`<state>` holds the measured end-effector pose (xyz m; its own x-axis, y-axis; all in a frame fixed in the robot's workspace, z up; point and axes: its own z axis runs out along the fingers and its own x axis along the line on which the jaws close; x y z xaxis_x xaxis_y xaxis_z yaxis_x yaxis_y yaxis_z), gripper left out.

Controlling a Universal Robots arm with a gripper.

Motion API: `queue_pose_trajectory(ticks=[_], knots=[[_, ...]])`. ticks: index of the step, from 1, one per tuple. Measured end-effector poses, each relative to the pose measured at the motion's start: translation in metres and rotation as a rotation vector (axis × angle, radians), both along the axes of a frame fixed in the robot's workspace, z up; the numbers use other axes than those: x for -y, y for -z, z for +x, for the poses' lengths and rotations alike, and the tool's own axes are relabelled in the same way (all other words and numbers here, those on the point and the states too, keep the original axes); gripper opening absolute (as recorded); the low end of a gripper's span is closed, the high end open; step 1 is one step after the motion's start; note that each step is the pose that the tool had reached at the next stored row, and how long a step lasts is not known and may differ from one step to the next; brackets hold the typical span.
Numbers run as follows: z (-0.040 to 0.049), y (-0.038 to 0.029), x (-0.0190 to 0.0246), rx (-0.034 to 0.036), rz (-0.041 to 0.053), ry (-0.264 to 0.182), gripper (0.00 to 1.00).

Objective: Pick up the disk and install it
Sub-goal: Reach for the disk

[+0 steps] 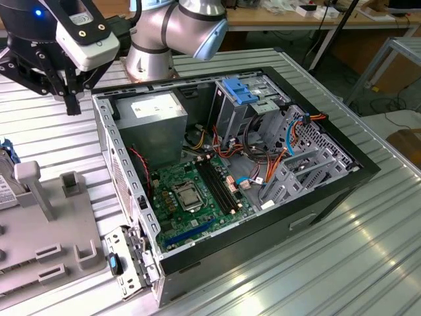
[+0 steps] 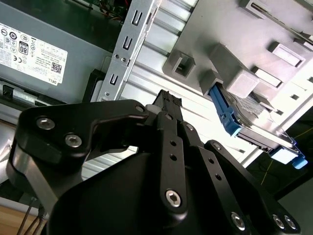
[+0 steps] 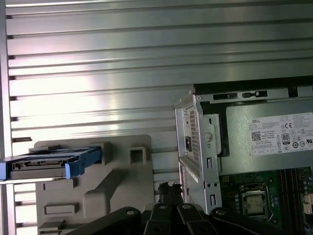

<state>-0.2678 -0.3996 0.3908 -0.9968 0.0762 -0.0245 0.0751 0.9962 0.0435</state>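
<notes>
The claw [image 1: 72, 105] hangs with its fingers drawn together on nothing, tips pointing down over the ribbed metal worktop [image 1: 342, 270], just beside the rear corner of the open computer case [image 1: 276, 230] and clear of both. Beyond it, toward the exterior view's left, sits a grey fixture [image 1: 62, 230] with posts and slots. The disk [image 3: 44, 165] rests on edge in this fixture, well apart from the claw and not yet touched; in the first wrist view its blue rails run along its edges, one end sticking out past the fixture's side. Inside the case the grey power supply [image 1: 154, 115] lies nearest the claw, with a metal cage with a blue latch [image 1: 243, 92] farther in. The disk looks stiff and dense for its size, with smooth metal faces that could slip, and it is likely sensitive to knocks. The plastic rails probably flex, so a firm pinch across the flat faces, away from its connector end, seems the safest hold.
</notes>
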Motion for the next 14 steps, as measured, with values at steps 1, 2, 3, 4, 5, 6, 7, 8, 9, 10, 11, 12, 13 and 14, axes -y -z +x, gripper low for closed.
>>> queue_pose_trajectory(ticks=[1,2,3,4,5,6,7,8,9,10,11,12,13,14], knots=[[-0.0008,0.0000,0.0000,0.0000,0.0000,0.000,0.11],[-0.0017,0.0000,0.0000,0.0000,0.0000,0.000,0.11],[-0.0026,0.0001,0.0000,0.0000,0.0000,0.000,0.11],[-0.0041,0.0001,0.0000,0.0000,0.0000,0.000,0.11],[-0.0050,0.0001,0.0000,0.0000,0.0000,0.000,0.11],[-0.0066,0.0002,0.0000,0.0001,0.0001,0.000,0.11],[-0.0084,0.0002,0.0000,0.0000,0.0000,0.000,0.11],[-0.0100,0.0003,0.0001,0.0000,0.0000,0.000,0.11],[-0.0112,0.0003,0.0001,0.0000,0.0001,0.000,0.11],[-0.0124,0.0004,0.0001,0.0000,0.0000,0.000,0.11],[-0.0134,0.0004,0.0001,0.0000,0.0000,0.000,0.11],[-0.0147,0.0004,0.0001,0.0000,0.0000,0.000,0.11],[-0.0157,0.0005,0.0001,0.0000,0.0001,0.000,0.11],[-0.0167,0.0005,0.0001,0.0000,0.0001,0.000,0.11]])
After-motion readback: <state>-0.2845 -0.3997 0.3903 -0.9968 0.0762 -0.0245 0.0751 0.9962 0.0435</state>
